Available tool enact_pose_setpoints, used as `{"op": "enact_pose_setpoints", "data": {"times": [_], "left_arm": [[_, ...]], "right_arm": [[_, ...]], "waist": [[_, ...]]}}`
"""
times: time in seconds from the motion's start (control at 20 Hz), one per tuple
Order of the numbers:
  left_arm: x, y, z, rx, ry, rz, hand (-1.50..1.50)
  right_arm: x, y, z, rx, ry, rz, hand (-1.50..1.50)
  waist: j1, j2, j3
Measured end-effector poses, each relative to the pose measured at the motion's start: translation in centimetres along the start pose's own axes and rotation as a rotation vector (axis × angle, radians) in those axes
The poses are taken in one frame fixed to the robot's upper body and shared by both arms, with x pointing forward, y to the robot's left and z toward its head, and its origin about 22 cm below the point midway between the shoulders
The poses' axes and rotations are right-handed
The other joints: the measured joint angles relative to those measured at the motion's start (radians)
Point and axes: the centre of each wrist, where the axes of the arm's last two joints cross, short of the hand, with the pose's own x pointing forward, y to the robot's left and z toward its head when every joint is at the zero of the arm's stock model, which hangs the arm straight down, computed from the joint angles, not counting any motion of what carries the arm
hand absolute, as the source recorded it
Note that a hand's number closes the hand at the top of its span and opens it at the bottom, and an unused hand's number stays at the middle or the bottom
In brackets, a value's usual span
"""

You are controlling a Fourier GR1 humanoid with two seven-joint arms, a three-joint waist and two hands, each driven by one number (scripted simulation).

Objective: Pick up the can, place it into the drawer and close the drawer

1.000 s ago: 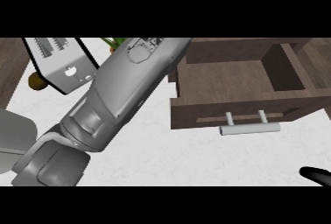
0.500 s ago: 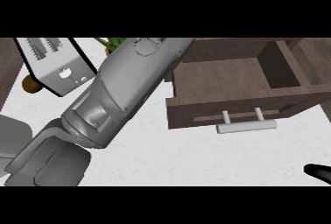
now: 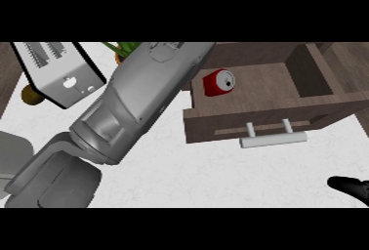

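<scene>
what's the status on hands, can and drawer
Left hand out of view beyond its forearm. Right hand low at right edge, fingers unclear. Red can lying inside the open drawer. Handle unobstructed, drawer not yet closed.

We count one red can [image 3: 217,82], lying in one open wooden drawer [image 3: 252,124] at the upper right of the frame. That drawer carries one pale bar handle [image 3: 274,140]. At the upper left we see one grey toaster [image 3: 61,73], and one hand [image 3: 351,187] at the lower right edge.
</scene>
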Motion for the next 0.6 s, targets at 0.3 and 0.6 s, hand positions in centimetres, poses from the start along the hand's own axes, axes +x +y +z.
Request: {"op": "enact_pose_setpoints", "data": {"times": [0.3,0.6], "left_arm": [[0.5,0.0,-0.1,0.005,0.015,0.047,-1.5],[0.7,0.1,-0.2,0.013,0.018,0.104,-1.5]], "right_arm": [[0.2,0.6,-1.3,0.059,-0.08,0.147,-1.5],[-0.4,2.2,-2.9,0.118,-0.128,0.338,-1.5]], "waist": [[0.006,0.003,0.0],[0.02,0.005,-0.001]]}}
